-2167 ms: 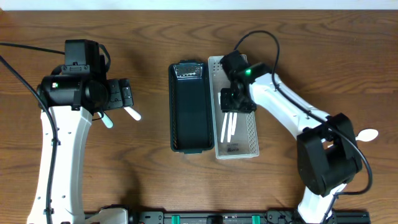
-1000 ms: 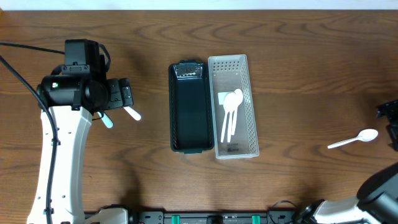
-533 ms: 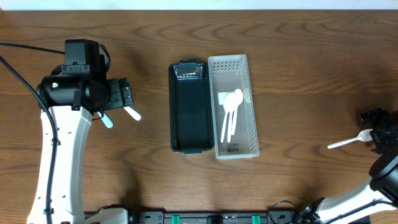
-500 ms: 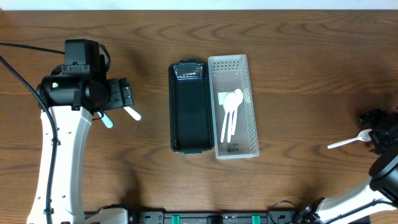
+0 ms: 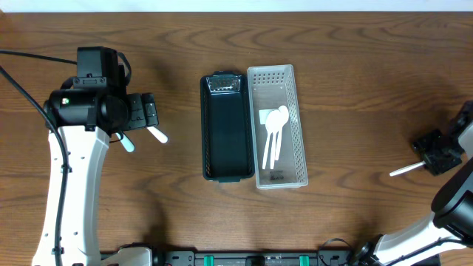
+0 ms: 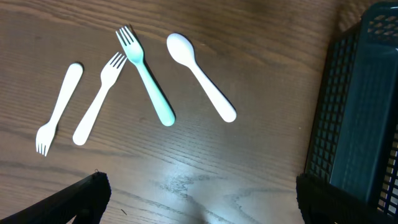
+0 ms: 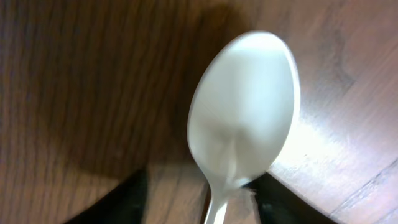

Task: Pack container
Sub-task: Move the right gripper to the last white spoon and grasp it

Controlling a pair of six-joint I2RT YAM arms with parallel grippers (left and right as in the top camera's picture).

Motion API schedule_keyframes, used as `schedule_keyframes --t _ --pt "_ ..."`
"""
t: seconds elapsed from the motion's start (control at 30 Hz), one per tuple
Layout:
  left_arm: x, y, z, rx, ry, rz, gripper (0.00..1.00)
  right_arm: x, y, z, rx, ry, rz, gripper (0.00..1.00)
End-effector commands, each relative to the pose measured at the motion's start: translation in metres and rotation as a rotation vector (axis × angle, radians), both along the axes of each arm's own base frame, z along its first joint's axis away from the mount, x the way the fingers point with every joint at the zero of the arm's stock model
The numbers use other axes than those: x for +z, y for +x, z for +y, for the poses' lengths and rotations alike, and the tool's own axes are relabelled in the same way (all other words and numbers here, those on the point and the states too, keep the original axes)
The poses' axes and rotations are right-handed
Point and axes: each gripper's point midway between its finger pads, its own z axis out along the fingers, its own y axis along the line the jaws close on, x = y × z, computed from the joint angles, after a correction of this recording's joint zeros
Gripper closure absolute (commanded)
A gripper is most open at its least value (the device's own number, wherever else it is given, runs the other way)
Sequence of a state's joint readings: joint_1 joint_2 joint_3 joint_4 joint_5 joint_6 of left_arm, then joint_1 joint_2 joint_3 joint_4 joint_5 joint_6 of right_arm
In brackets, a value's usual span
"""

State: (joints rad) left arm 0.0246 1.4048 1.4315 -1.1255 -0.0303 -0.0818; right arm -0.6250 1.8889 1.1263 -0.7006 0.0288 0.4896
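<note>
A white spoon (image 7: 244, 112) lies on the table at the far right; in the overhead view only its handle (image 5: 403, 171) shows. My right gripper (image 5: 440, 153) is low over it, and its open fingers (image 7: 205, 202) straddle the spoon's neck. A clear perforated tray (image 5: 298, 125) holds a few white spoons (image 5: 273, 137). A black basket (image 5: 208, 125) stands beside it, also seen in the left wrist view (image 6: 367, 118). My left gripper (image 6: 199, 199) is open and empty above loose cutlery: a teal fork (image 6: 148, 81), a white spoon (image 6: 199, 74) and two white forks (image 6: 93, 106).
The teal fork (image 5: 127, 144) and white spoon (image 5: 157, 134) peek out from under my left gripper (image 5: 142, 112) at the left of the table. The arm bases stand along the front edge.
My right arm has left the clear tray, swung to the far right and come down over the lone white spoon. The left arm has not moved.
</note>
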Motion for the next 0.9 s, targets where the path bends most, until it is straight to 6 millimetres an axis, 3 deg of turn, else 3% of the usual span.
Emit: schedule_keyframes --t 0.0,0.27,0.4,0.47,0.6,0.73,0.8,0.87 --pt "-0.003 -0.001 0.002 0.014 0.003 0.013 0.02 -0.023 -0.008 0.028 0.027 0.092 0.033 0.6" --pt "-0.003 -0.001 0.002 0.014 0.003 0.012 0.02 -0.022 -0.008 0.036 0.043 0.11 0.039 0.78" --pt "-0.003 -0.001 0.002 0.014 0.003 0.012 0.02 -0.001 0.007 0.043 0.081 0.089 -0.007 0.79" --pt "-0.003 -0.001 0.002 0.014 0.003 0.012 0.02 0.021 0.023 0.047 0.114 0.066 -0.075 0.79" --pt "-0.003 -0.001 0.002 0.014 0.003 0.012 0.02 0.092 0.063 0.068 0.215 0.005 -0.267 0.77" --pt "-0.003 -0.001 0.002 0.014 0.003 0.012 0.02 0.174 0.091 0.118 0.389 -0.051 -0.454 0.77" --pt "-0.003 -0.001 0.002 0.014 0.003 0.013 0.02 0.203 0.098 0.15 0.482 -0.066 -0.521 0.77" --pt "-0.003 -0.001 0.002 0.014 0.003 0.012 0.02 0.218 0.1 0.176 0.553 -0.086 -0.554 0.76"
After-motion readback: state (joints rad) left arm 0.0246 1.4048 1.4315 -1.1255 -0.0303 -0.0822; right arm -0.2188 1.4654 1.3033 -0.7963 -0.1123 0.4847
